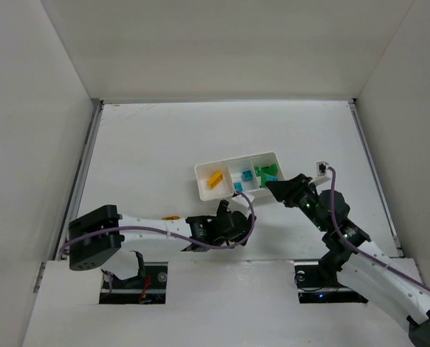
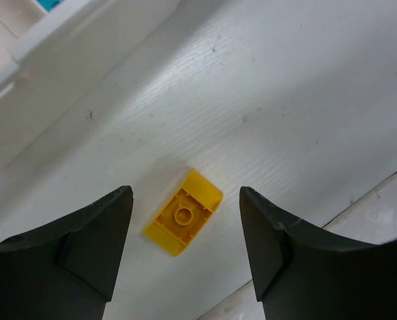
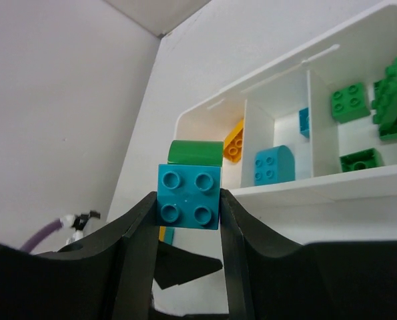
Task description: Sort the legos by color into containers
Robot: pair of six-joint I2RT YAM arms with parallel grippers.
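Observation:
An orange-yellow lego [image 2: 183, 221] lies studs-down on the table between the fingers of my left gripper [image 2: 185, 195], which is open and clear of it. In the top view, this gripper [image 1: 224, 212] is just in front of the white tray [image 1: 200, 173]. My right gripper [image 3: 188, 200] is shut on a cyan-blue lego [image 3: 189, 197]. A green rounded piece [image 3: 195, 152] sits right behind that lego. The right gripper [image 1: 271, 186] hovers at the tray's near right wall. The containers hold an orange-yellow lego [image 1: 215, 178], cyan-blue legos [image 1: 246, 176] and green legos [image 1: 269, 172].
The tray's corner [image 2: 51, 40] lies up and to the left of the left gripper. A small orange thing [image 1: 171, 217] shows beside the left forearm. White walls enclose the table on three sides. A step at the table's near edge [image 2: 385, 200] runs close in front of the yellow lego.

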